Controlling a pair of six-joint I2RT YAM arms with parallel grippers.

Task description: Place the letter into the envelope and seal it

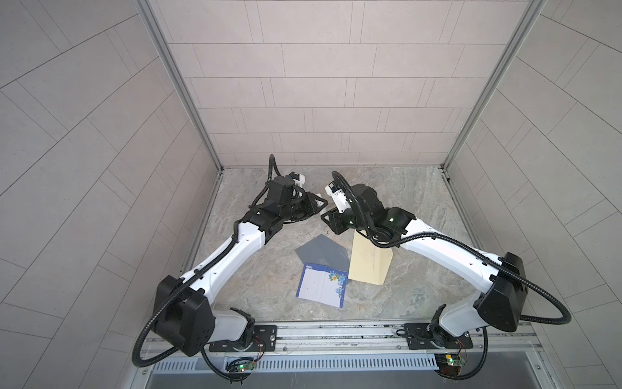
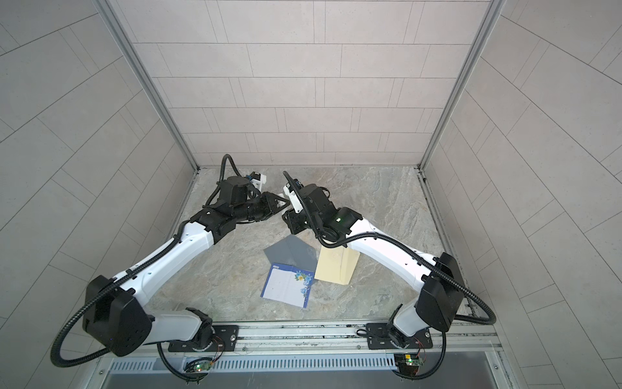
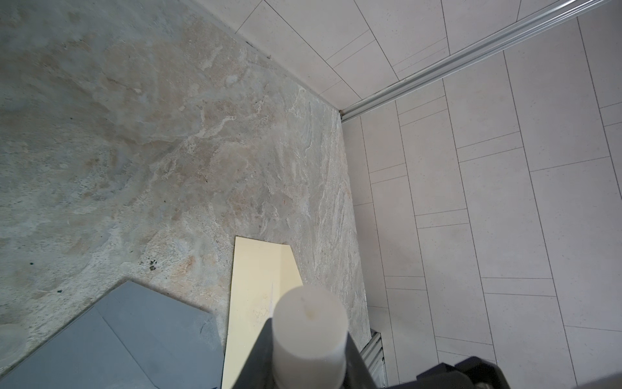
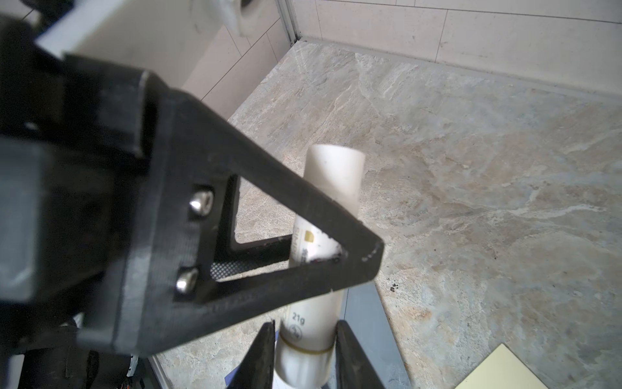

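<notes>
The letter (image 1: 321,285) (image 2: 287,285), white with a blue border and flowers, lies flat near the front, its far edge against the grey envelope (image 1: 321,252) (image 2: 291,251) (image 3: 111,340). Both grippers meet in the air beyond the envelope. My left gripper (image 1: 318,202) (image 2: 281,202) (image 3: 308,340) is shut on a white glue stick (image 3: 309,323) (image 4: 333,178). In the right wrist view, the right gripper (image 1: 324,217) (image 2: 286,215) (image 4: 304,340) has its jaws against both sides of the same stick, beside the left gripper's black finger (image 4: 269,208).
A cream sheet (image 1: 368,261) (image 2: 336,266) (image 3: 259,289) lies right of the envelope, partly under the right arm. Tiled walls enclose the stone tabletop (image 1: 420,208) at the back and sides. A metal rail (image 1: 336,331) runs along the front.
</notes>
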